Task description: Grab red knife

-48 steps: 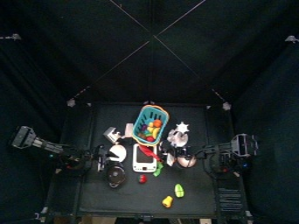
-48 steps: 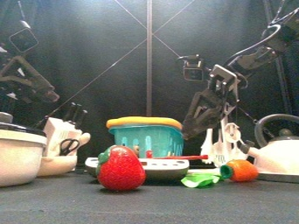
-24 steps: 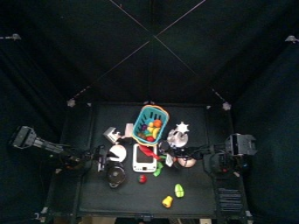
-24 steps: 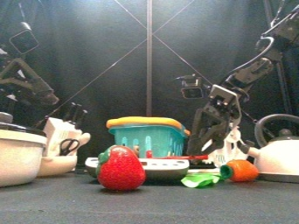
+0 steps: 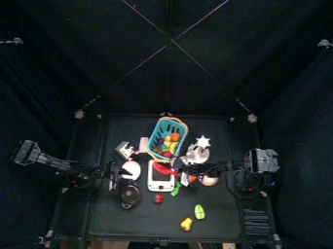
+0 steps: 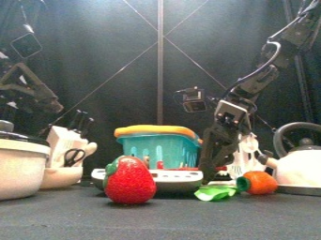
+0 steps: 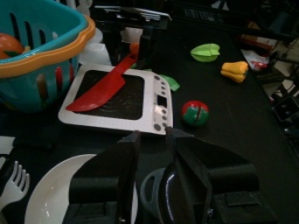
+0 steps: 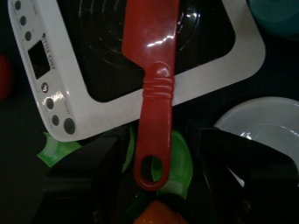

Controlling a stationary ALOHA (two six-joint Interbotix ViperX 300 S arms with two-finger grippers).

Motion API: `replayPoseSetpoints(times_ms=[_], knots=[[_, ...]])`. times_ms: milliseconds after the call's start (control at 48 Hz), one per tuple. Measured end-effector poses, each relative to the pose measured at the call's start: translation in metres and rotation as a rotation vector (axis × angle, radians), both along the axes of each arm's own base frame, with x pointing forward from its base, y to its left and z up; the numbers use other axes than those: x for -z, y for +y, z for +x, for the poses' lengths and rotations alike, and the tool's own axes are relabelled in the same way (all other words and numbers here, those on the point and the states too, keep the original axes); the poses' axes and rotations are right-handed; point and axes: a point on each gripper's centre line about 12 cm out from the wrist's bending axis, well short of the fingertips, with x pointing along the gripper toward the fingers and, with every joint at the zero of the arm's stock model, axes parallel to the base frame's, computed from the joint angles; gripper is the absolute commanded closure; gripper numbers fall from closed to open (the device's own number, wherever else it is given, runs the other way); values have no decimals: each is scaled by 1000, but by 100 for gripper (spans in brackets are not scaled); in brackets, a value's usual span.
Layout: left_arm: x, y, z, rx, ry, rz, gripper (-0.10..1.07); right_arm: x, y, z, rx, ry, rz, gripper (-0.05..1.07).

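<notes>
Largest first: the black table (image 5: 221,209), then the teal basket (image 6: 157,146), then the white toy cooktop (image 7: 122,101). My right gripper (image 6: 216,156) had descended toward the cooktop over the last second; I judged the grasp imminent. The red knife (image 8: 156,70) lay across the cooktop, handle between the jaws, which stood apart, not yet clamping. The left gripper (image 7: 158,171) rested released, empty. No writing was legible.

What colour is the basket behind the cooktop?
Teal, with a yellow-orange rim; the basket shows best in the front view.
</notes>
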Motion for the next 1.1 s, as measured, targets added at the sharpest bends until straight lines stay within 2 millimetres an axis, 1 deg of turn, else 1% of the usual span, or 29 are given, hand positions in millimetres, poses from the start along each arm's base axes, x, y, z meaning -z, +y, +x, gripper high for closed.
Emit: replayPoseSetpoints(times_ms=[146, 250, 583, 667, 958, 1104], knots=[[0, 0, 0, 0, 0, 0, 25, 1, 2, 0, -12, 4, -6, 39], [0, 0, 0, 0, 0, 0, 25, 1, 6, 0, -36, 5, -17, 42], [0, 0, 0, -1, -1, -1, 25, -14, 19, 3, -106, -37, -49, 44], [0, 0, 0, -1, 0, -1, 25, -14, 20, 3, -107, -35, -49, 46], [0, 0, 0, -1, 0, -1, 25, -14, 20, 3, -108, -35, -48, 57], [0, 0, 0, -1, 0, -1, 25, -14, 20, 3, -111, -33, -51, 58]])
